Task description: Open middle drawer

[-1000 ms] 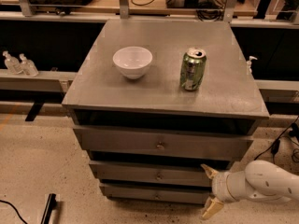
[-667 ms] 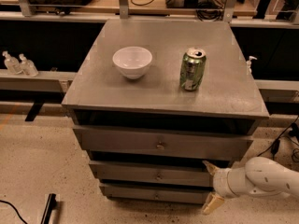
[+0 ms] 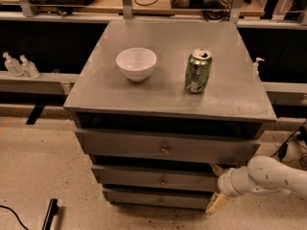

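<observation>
1. Position of the task's thing. The middle drawer (image 3: 144, 177) is the second of three grey fronts in the cabinet (image 3: 168, 75). It sits below the taller top drawer (image 3: 124, 145) and above the narrow lowest drawer (image 3: 153, 198). It appears shut, with its front set slightly back from the front above. Its long axis runs horizontally, left to right across the view. Its round knob (image 3: 163, 181) sits at the centre of that axis.

2. Position of my gripper. My gripper (image 3: 216, 186) is low at the cabinet's right front corner, level with the right end of the middle drawer front. My arm (image 3: 273, 176) enters from the right side.

3. State of the jaws. The jaws stand apart and hold nothing. One finger points up near the drawer's top edge, and the pale lower finger (image 3: 215, 205) hangs down beside the lowest drawer. The opening is therefore stacked vertically, across the drawer's long axis. I cannot tell whether the upper finger touches the front.

4. Governing relation. The knob lies to the left of my jaws along the drawer front, at roughly my height. I judge that the coming move needs mainly a sideways travel along the front, with little change in height. The pull must then run straight out from the front.
</observation>
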`<state>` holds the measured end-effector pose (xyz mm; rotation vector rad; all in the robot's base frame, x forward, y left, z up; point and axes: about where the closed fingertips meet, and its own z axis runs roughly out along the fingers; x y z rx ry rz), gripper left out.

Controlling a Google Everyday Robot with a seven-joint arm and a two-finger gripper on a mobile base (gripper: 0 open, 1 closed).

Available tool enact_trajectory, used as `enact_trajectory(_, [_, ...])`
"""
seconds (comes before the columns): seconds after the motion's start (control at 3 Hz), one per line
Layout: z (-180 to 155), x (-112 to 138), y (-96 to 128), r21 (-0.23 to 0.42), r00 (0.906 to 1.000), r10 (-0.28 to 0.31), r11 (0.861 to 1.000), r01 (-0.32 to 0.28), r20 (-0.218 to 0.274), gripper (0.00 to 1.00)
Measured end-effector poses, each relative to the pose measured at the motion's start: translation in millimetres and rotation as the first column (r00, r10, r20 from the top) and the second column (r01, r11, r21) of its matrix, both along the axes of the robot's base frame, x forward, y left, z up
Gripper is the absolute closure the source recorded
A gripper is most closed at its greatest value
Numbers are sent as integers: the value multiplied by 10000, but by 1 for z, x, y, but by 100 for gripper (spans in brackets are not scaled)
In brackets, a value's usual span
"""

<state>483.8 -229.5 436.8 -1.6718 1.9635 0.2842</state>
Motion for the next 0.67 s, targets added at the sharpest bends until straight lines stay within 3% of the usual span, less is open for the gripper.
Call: enact_trajectory(0.67, [-6,1,4,-227,9999,70,9997,-72,-101,36])
